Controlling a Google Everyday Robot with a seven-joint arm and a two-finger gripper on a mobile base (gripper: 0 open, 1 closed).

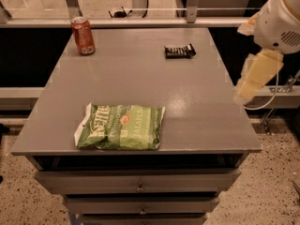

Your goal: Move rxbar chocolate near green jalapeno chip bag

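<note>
The rxbar chocolate (179, 51), a small flat black wrapper with white lettering, lies on the far right part of the grey table top (140, 78). The green jalapeno chip bag (121, 127), large and puffy with white "Kettle" lettering, lies flat near the table's front edge, left of centre. The bar and the bag are far apart. My gripper (242, 94) hangs as a pale cream shape from the white arm (280, 20), beside the table's right edge and above it. It is to the right of the bar, nearer the front, and touches nothing.
A red soda can (83, 35) stands upright at the table's far left corner. The table sits on a grey drawer cabinet (139, 188). A metal rail (140, 21) runs behind the table. The speckled floor (276, 182) shows at the right.
</note>
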